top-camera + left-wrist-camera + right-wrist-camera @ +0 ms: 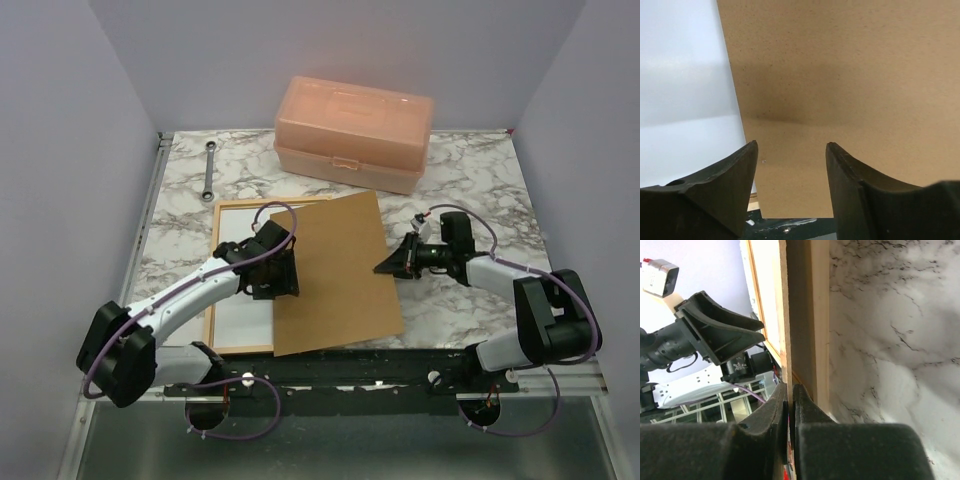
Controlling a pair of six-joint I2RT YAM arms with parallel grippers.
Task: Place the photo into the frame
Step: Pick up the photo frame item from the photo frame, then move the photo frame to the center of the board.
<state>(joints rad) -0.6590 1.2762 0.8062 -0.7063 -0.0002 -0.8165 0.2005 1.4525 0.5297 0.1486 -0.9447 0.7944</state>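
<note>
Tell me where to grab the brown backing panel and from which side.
Take the backing panel by its thin right edge, coming from the right with one finger above and one below. It is a flat, rigid-looking sheet lying partly across the frame, so only an edge offers a pinch. The right gripper is closed on that edge.

Your left arm [185, 292] and right arm [497, 272] wear white shells between chunky black joint housings, with thin purple cables [283, 208] looping alongside; the left gripper [791, 145] has matte black, wedge-shaped fingers [725, 190].
</note>
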